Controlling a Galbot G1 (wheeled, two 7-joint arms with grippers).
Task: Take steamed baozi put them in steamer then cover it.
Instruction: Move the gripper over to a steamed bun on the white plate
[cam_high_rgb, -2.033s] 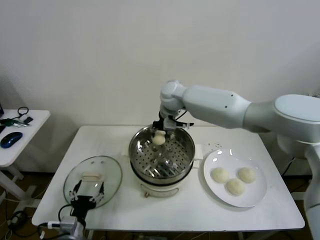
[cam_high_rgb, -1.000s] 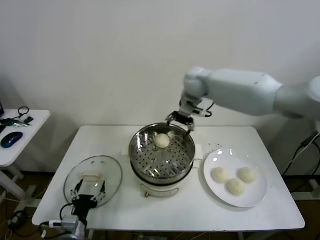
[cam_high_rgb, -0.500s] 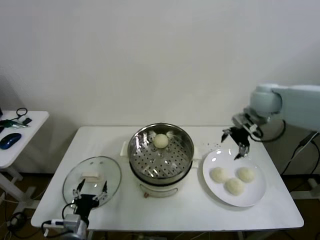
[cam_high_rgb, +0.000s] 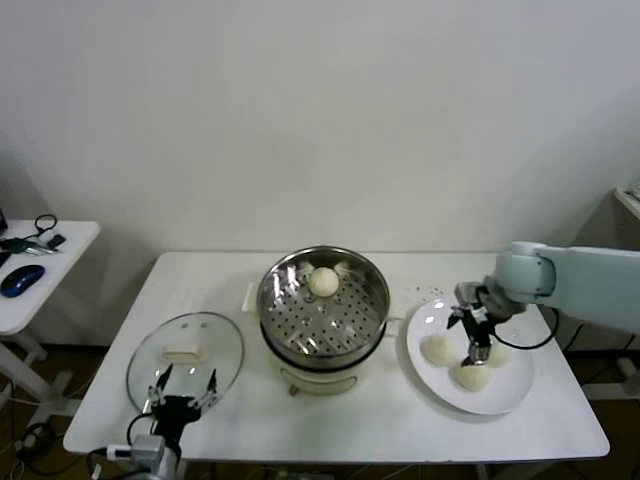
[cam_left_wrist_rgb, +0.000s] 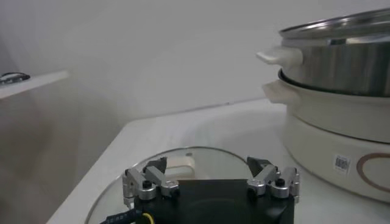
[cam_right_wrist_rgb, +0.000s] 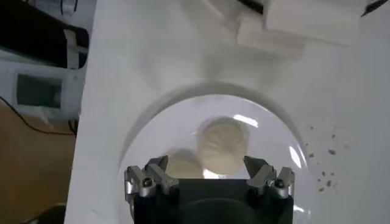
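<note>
The left end effector (cam_high_rgb: 181, 400) waits at the near left corner of the surface (cam_high_rgb: 360, 420), fingers spread wide, holding nothing. It hangs just at the near rim of the glass cover (cam_high_rgb: 186, 358), which lies flat on the surface with its cream handle up.

The big change is on the right. A moment ago the right end effector (cam_high_rgb: 470, 335) was over the steamer (cam_high_rgb: 323, 300), where it let go of one baozi (cam_high_rgb: 323, 281). That bun now sits alone on the holed steel floor, toward the far side of the basket. The arm has since swung across to the white plate (cam_high_rgb: 500, 395) near the right edge. Its fingers are wide open and empty, hanging just over the three baozi (cam_high_rgb: 472, 375) left on the plate. In the right wrist view, one bun (cam_right_wrist_rgb: 222, 145) sits right between the open fingers.

So one bun is done and three are still to go. It looks like the arm is about to pick the second one. The cover must wait until all four are in.

The surface is a plain white table. The steamer stands in the middle on its white pot base. Behind is a bare white wall. Off to the left stands a small side table (cam_high_rgb: 60, 260) with a blue mouse (cam_high_rgb: 20, 279) and some tools on it.
</note>
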